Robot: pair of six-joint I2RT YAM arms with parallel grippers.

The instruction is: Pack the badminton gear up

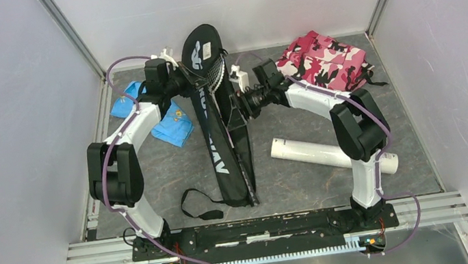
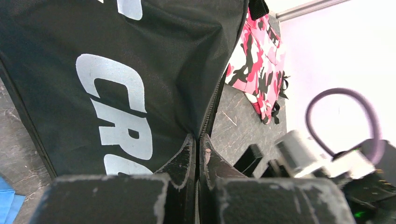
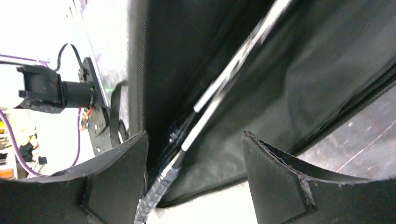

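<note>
Loading a racket (image 3: 224,88) into the bag (image 1: 220,154), left hand (image 2: 199,140) pinched on its edge, right hand (image 3: 192,134) spread wide; next, probably pushing the racket deeper.

The racket bag (image 1: 222,140) is black woven cloth, matt with a weak sheen, and its letters are flat white print. The racket shaft (image 3: 204,120) looks like glossy white. The tube (image 1: 317,153) is smooth white. The table (image 1: 294,189) is grey, matt and scratched.

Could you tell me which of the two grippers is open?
The right gripper: its fingers stand wide apart around a racket shaft, whereas the left gripper is shut on the edge of the black racket bag.
</note>
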